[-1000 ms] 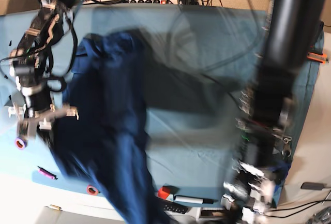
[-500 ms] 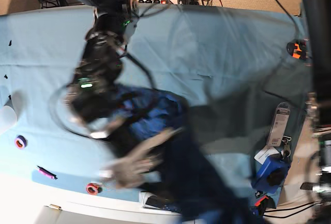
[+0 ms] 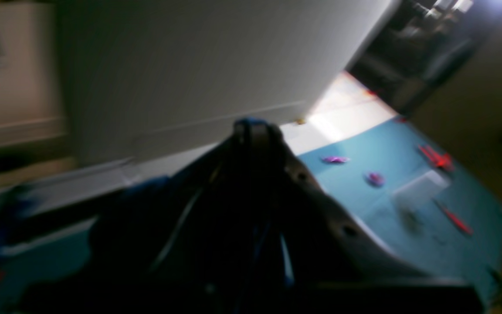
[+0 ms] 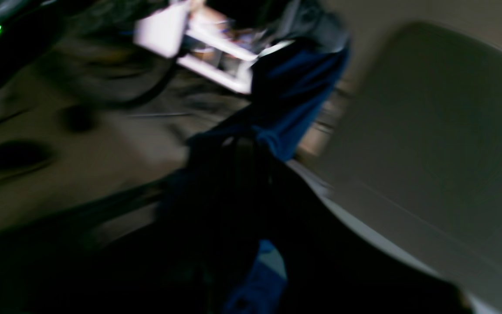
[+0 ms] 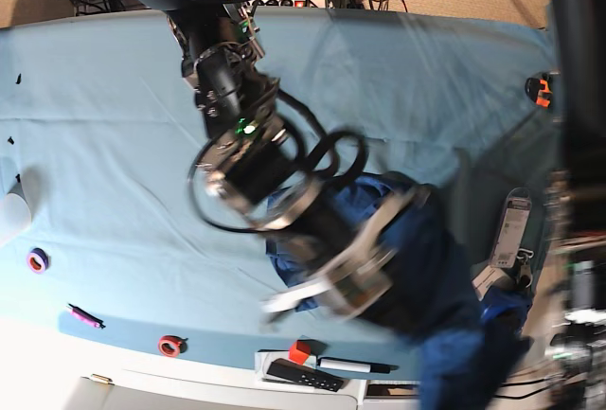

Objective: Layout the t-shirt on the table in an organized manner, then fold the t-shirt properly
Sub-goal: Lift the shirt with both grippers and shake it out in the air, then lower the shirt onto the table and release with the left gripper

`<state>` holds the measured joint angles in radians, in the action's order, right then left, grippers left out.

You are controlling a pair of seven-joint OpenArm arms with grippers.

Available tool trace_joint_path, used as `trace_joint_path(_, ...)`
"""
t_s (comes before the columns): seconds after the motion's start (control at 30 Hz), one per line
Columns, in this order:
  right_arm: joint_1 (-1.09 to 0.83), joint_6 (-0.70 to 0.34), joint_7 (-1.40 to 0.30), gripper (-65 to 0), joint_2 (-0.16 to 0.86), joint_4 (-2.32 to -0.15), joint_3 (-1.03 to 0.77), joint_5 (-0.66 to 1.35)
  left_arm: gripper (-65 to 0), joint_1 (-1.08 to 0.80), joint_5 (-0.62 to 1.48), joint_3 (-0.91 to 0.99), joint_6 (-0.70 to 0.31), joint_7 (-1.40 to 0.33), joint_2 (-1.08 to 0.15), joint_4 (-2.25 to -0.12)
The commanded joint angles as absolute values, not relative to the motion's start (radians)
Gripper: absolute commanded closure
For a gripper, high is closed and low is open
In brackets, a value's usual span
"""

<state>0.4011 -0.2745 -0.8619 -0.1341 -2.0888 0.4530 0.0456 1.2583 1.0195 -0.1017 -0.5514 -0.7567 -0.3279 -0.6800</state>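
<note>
Fingers on both arms read as closed: the right gripper (image 4: 238,152) sits pinched with navy fabric bunched at its tip, so I judge it's clamped on the t-shirt (image 5: 417,268); the left gripper (image 3: 255,131) also looks shut, with a sliver of blue cloth at its tip in the left wrist view, likely gripping the same garment, though motion blur keeps me from being sure. In the base view the right arm (image 5: 256,154) reaches diagonally across the middle of the counter (image 5: 95,98) toward its near edge, and the left arm is only a dark blurred column at that view's right edge. T-shirt is bunched and partly lifted, hanging from around the right wrist down toward the near right corner of the counter, with part of it apparently draping past the near edge. Progress: layout not done. No sleeve, collar or hem is spread flat; nothing folded. Remaining, as I judge it: drag the shirt back onto the open teal area, spread it flat with sleeves out, then do all the folds. Clutter along the near edge: purple tape ring (image 5: 37,259), pink marker (image 5: 83,316), red tape ring (image 5: 170,345), small red block (image 5: 301,351), black marker (image 5: 352,365). Keep the shirt clear of those.
</note>
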Motion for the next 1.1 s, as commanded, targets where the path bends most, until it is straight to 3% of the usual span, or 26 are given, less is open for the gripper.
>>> trace_joint_path(0.0, 0.413, -0.249, -0.838, 0.0, -0.142, -2.103, 0.407, 0.027, 0.0, 1.309, 1.039, -0.096, -0.559, -0.725, -0.300, -0.684)
trace_joint_path(0.23, 0.273, -0.224, -0.944, 0.0, -0.133, -2.103, 0.012, -0.010, 0.0, 1.309, 0.979, -0.096, -0.559, -0.726, -0.051, -0.652)
trace_joint_path(0.53, 0.109, -0.223, -0.950, 0.0, -0.015, -2.103, -0.459, 0.012, 0.0, 1.073, 0.979, -0.096, -0.604, -0.707, 0.155, -0.647)
trace_joint_path(0.8, 0.044, -0.263, -0.968, 0.0, -0.002, -2.108, -0.671, 0.143, 0.0, 0.968, 0.839, -0.191, -0.633, -0.468, 0.157, -0.647)
trace_joint_path(1.07, 0.044, -0.346, -1.057, 0.0, -0.007, -2.108, -0.686, 0.363, 0.0, 1.010, 0.813, -0.310, -0.626, -0.361, 0.157, -0.647)
